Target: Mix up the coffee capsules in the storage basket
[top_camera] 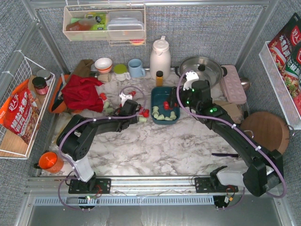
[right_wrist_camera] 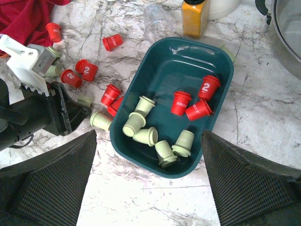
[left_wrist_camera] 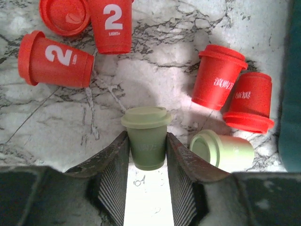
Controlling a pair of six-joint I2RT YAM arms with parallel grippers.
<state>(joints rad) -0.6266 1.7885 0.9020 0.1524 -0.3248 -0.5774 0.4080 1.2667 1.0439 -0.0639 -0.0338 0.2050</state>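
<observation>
Ribbed dark fingers [left_wrist_camera: 115, 174] of the left gripper [left_wrist_camera: 146, 137] are seen closest to the lens, and between them one pale green capsule [left_wrist_camera: 146, 123] is enclosed. Both fingers are laid against its sides, so the gripper is narrowed onto it; whether it is lifted from the counter [left_wrist_camera: 155, 75] cannot be told. A second green capsule [left_wrist_camera: 221, 149] is lying just beside it, on the side of the basket. Two red capsules [left_wrist_camera: 218, 77], touching each other, are placed between the gripped one and the basket. More red ones, marked with a white 2, are scattered on the far side.

The storage basket [right_wrist_camera: 171, 70] is standing on the counter to the right of this group. Inside it three red coffee capsules [right_wrist_camera: 180, 102] are gathered toward the right, and several pale green ones are lying along the near left side. The right gripper [right_wrist_camera: 148, 136] is held above the basket with its jaws spread wide, and nothing is carried in it.
</observation>
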